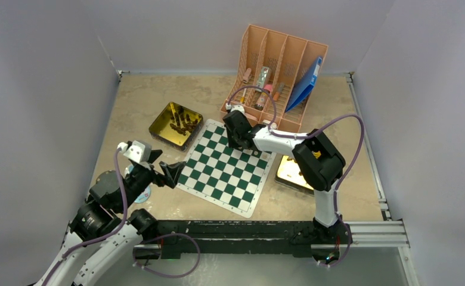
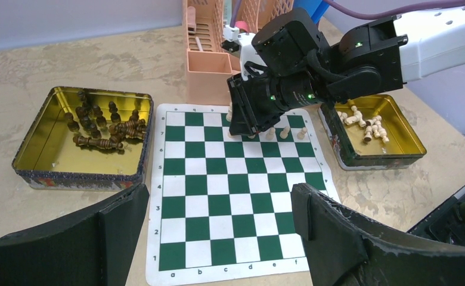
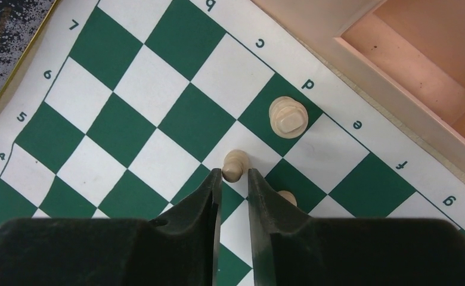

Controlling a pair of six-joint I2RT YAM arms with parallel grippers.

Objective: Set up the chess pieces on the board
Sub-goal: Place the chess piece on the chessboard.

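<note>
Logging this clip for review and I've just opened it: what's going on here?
The right gripper is at the far edge of the board, fingers closed around a pale pawn standing on a white square in the second row, next to a larger pale piece on the back-row d square. A few more pale pawns stand in that row. The left gripper hovers open and empty by the near-left edge. The dark pieces lie in the left gold tin; spare pale pieces wait in the right gold tin.
</note>
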